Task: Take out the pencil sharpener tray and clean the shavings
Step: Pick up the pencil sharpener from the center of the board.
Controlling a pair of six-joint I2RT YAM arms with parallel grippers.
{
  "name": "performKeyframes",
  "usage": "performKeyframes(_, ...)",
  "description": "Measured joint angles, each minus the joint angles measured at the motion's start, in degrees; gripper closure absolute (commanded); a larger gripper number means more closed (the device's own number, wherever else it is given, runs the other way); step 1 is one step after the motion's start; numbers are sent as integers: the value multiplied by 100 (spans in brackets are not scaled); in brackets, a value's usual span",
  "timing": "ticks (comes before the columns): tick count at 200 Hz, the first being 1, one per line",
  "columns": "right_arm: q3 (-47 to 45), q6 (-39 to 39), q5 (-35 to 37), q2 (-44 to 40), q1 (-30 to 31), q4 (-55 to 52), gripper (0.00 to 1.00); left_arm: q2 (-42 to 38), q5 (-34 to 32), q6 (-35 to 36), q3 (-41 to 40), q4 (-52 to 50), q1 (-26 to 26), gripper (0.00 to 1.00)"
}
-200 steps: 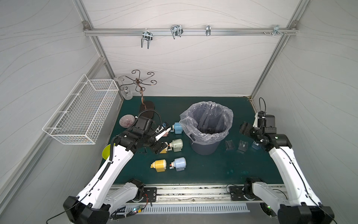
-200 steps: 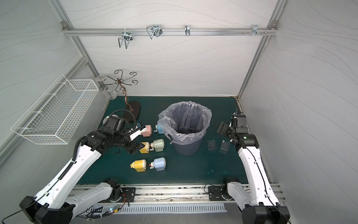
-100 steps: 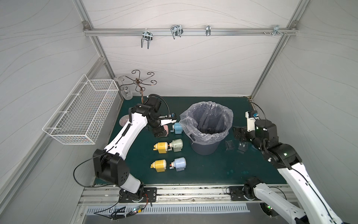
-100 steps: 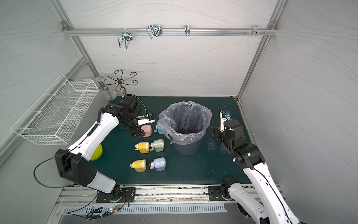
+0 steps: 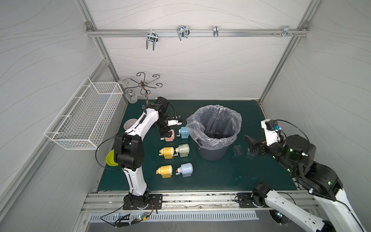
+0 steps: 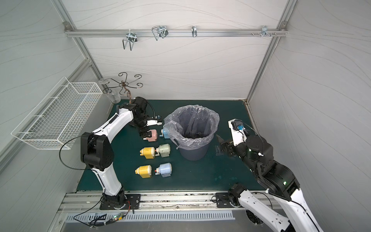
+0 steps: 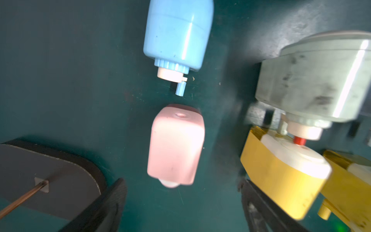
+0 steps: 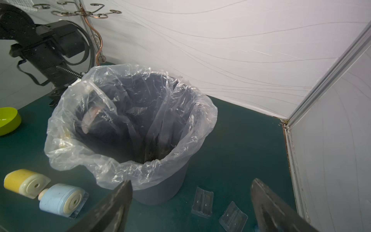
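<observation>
Left gripper point(image 7: 180, 192) hovers over the pink sharpener point(image 7: 176, 144), fingers spread, pinching nothing. The sharpener lies just ahead and between them, its long axis running away from the fingers toward the blue sharpener point(image 7: 178, 36). The left arm is the nearer one. Whether its tray is in place: cannot tell.

Right gripper point(image 8: 190, 190) has fingers spread and empty, near two clear trays point(image 8: 202, 201) lying on the table point(image 8: 241, 140) just beside the lined bin point(image 8: 160, 192).

Shavings point(image 8: 156, 154): dark flecks at the bin's bottom.
</observation>
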Motion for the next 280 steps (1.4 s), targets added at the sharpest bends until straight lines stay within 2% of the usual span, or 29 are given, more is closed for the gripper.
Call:
performKeyframes(74, -4, -2, -247, 216, 0, -138, 7, 431, -59, 35, -46, 535, 101, 4)
performKeyframes(166, -151, 50, -302, 264, 0, -144, 7, 466, -103, -153, -1217, 1414, 216, 12)
performKeyframes(280, -232, 162, -413, 317, 0, -151, 7, 411, -269, -190, -1405, 2044, 216, 8)
